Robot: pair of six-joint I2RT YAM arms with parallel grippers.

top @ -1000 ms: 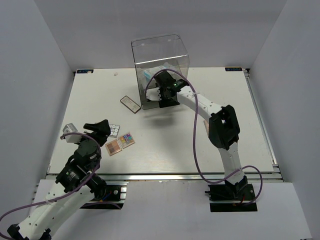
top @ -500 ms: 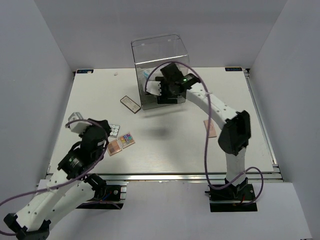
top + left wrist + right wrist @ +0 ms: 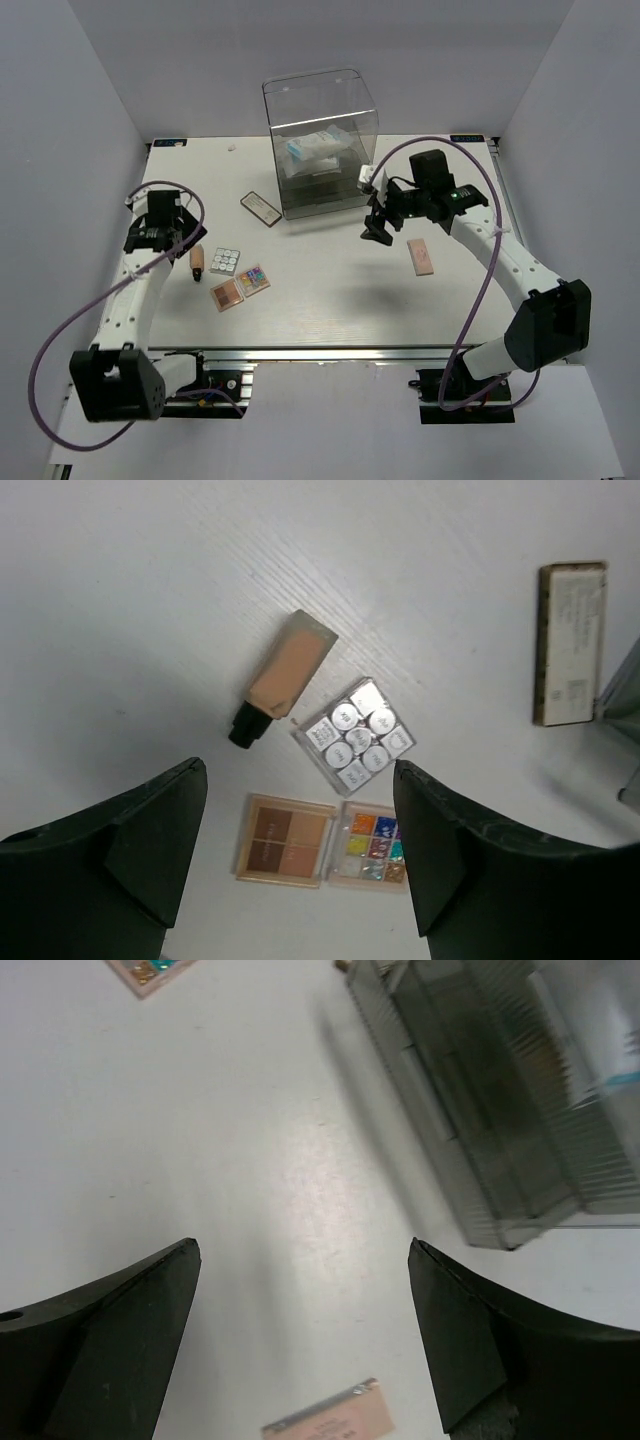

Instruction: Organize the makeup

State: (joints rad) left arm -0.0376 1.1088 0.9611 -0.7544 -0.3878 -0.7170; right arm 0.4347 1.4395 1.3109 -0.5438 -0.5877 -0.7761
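White wood-grain table (image 3: 150,580); glossy square palettes (image 3: 285,852); left gripper (image 3: 298,772), right gripper (image 3: 302,1247) spread, empty.

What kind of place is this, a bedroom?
Probably a robot lab booth, not a home. Plain white walls box in a white table, a left arm and a right arm are bolted at its near edge, and makeup palettes lie near a clear box.

four flat palettes (image 3: 227,261), one brown bottle (image 3: 197,262), one dark-framed case (image 3: 261,208), one white packet (image 3: 315,150) and one clear box (image 3: 320,95).
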